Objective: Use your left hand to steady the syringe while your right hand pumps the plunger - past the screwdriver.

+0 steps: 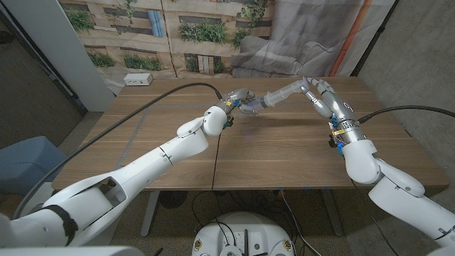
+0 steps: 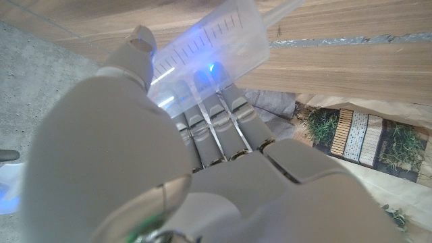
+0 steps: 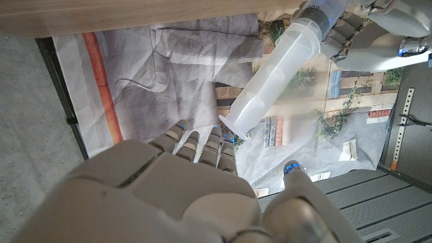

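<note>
Two white robot arms reach in from the bottom corners of the head view and meet over the far middle of the wooden table point(image 1: 284, 153). The left hand point(image 1: 238, 99) is just above the middle of the frame, and its fingers point(image 2: 216, 111) are curled around the clear barrel of the big syringe point(image 1: 274, 97). In the left wrist view the barrel has dark lines printed on it, and a blue light glows where the fingers press on it. The syringe is lifted off the table and tilts up toward the right of the head view. The right hand point(image 1: 321, 96) is at the upper right of the middle, at the plunger end. In the right wrist view the long milky plunger tube runs from the upper right down to the fingertips point(image 3: 196, 142) of the right hand, which are spread open near its end. They do not squeeze it; I cannot tell if they touch it. A small white box point(image 1: 138, 80) sits near the table's far left corner. Behind the table hang a wall picture of plants point(image 1: 178, 32) and a gray cloth point(image 1: 306, 35)
</note>
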Motion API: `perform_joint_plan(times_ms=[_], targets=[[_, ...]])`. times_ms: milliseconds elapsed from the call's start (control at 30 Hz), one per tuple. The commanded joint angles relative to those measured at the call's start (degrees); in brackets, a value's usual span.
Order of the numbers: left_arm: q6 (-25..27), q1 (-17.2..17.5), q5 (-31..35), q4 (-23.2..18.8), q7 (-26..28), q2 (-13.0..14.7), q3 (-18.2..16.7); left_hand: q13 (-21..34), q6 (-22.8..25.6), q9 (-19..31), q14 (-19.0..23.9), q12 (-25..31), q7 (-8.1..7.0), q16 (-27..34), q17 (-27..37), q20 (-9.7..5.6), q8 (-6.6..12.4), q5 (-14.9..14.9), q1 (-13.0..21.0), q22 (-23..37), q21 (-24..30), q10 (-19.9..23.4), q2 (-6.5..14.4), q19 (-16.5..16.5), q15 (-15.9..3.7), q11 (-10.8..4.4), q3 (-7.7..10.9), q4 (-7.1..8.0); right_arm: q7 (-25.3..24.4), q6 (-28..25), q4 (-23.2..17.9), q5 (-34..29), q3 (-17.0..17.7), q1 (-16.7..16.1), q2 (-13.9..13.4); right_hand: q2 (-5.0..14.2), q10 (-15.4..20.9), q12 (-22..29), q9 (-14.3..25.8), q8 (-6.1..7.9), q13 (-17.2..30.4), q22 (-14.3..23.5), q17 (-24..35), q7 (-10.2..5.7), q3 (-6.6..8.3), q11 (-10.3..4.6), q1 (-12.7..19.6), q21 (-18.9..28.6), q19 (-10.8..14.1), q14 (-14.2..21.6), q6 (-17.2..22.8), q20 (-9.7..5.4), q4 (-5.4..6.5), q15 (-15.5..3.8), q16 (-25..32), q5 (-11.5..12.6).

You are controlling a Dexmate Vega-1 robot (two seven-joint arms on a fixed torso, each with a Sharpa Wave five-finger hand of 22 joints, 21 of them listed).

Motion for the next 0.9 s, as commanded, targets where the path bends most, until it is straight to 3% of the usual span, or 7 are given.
perform_joint_plan(times_ms=[33,900], targets=[[-0.2,0.1,-0.4,0.1,0.3,0.1,0.1,0.3,4.3,0.2,0.3,0.3,2.28,0.5,0.2,-6.61,0.45,0.3,-3.2,0.2,0.4,2.2,7.0,1.8,-6.06,-1.62,1.71,1.12,1.1,0.0,-0.2,-0.4,-0.9,0.8,-0.4,1.60,0.6,0.3,0.0,0.39,0.1,0.3,0.2,-0.07,0.29,0.16,0.3,0.2,0.5,0.3,0.9,-1.22,-0.05,-2.30,0.4,-0.3],[-0.7,-0.4,-0.7,1.0,0.7,-0.4,0.3,0.4,4.8,0.2,0.6,0.5,2.33,0.5,0.2,-6.81,0.56,0.3,-3.3,0.2,0.4,2.9,7.1,2.1,-6.05,-1.80,2.34,0.91,3.7,-0.7,-0.1,-2.7,-4.1,4.1,-2.3,1.72,1.5,0.4,0.1,0.42,0.2,0.3,0.2,-0.21,0.56,-0.03,0.2,0.2,0.9,0.5,1.6,-1.20,-0.02,-2.26,0.6,-0.3]])
